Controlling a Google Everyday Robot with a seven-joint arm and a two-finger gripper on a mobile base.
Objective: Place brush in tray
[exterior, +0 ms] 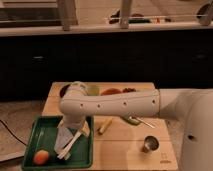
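The dark green tray [47, 129] lies at the front left, partly on the wooden board. My white arm reaches from the right across the board, and my gripper [66, 142] hangs over the tray's right half, pointing down. The pale cream brush [71, 145] slants inside the tray at the gripper's tip; I cannot tell whether it is held or lying loose. A small orange ball [41, 157] sits in the tray's front left corner.
A pale wooden board [125, 145] carries a yellowish-green stick [105, 125], a metal cup [149, 144], a spoon-like utensil [137, 121] and red and green items [111, 91] at the back. A dark counter front stands behind.
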